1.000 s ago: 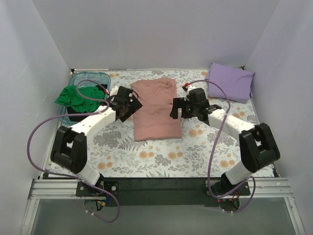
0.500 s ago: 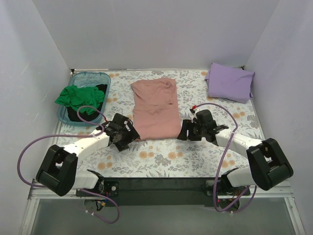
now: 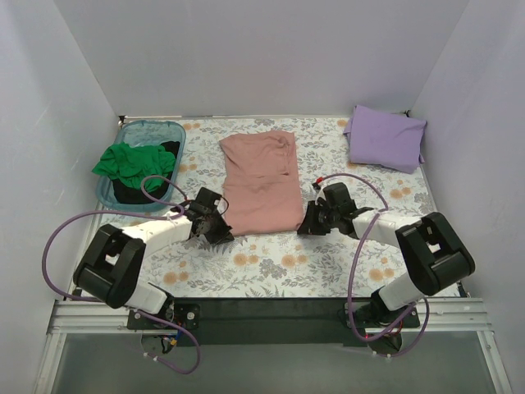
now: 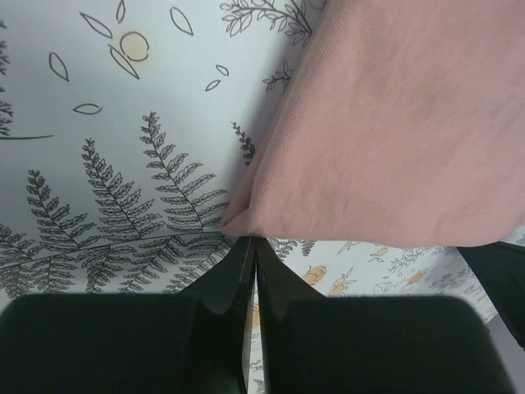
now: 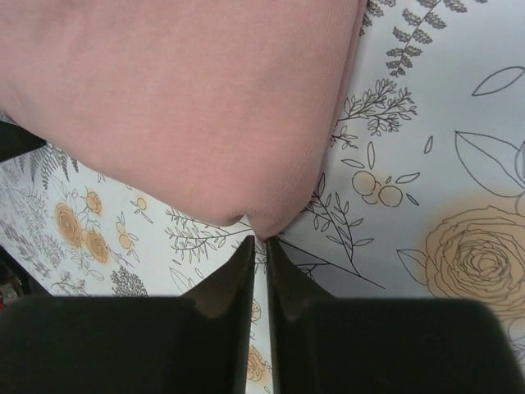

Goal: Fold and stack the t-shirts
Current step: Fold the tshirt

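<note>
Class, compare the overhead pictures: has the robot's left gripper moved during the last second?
Yes. The left gripper has travelled toward the floral-covered table's near edge, down the dusty salmon-pink cloth t-shirt's left side to its near-left corner.

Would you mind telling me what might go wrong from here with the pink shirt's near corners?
1. The left gripper and right gripper are closed right at the extreme tips of the near corners of the salmon-pink t-shirt. Such a thin bite, if there is any, may slip on lifting.
2. Both sit low on the floral table cover, which could get pinched too.
</note>
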`<action>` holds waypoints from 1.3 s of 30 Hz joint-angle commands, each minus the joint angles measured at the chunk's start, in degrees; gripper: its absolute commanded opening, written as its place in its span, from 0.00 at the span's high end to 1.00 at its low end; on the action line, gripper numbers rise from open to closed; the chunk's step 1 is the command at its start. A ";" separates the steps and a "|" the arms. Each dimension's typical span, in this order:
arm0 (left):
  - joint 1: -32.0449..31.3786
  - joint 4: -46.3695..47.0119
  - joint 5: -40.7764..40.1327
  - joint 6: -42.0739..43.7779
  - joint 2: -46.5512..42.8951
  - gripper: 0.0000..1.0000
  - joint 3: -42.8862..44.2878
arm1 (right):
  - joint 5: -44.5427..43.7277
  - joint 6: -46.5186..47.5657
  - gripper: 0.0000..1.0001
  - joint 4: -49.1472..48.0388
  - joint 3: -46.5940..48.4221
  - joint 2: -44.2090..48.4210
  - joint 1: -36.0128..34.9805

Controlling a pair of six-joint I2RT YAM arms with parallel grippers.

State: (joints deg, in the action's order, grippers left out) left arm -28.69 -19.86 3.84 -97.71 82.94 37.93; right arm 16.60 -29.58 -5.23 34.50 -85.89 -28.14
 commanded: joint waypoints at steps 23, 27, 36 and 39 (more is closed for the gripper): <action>-18.42 -5.54 1.17 -13.99 -32.04 1.00 -22.19 | -10.00 -13.74 0.99 11.29 -24.12 35.51 -19.65; -21.05 -5.81 1.61 -15.14 -34.60 1.00 -23.08 | -10.45 -15.68 0.99 12.70 -25.36 42.72 -21.25; -21.76 -10.02 -3.13 -13.21 -33.45 1.00 -12.72 | -13.08 -12.26 0.99 14.46 -18.17 42.12 -21.52; -21.67 -10.46 -5.42 -12.51 -31.01 1.00 -8.60 | -16.06 -10.67 0.99 17.00 -13.42 41.59 -21.52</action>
State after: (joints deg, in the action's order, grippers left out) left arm -50.11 -28.62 1.76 -110.80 50.26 24.62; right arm 4.32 -42.44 10.50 14.87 -44.25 -49.25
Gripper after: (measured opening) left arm 0.007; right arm 0.019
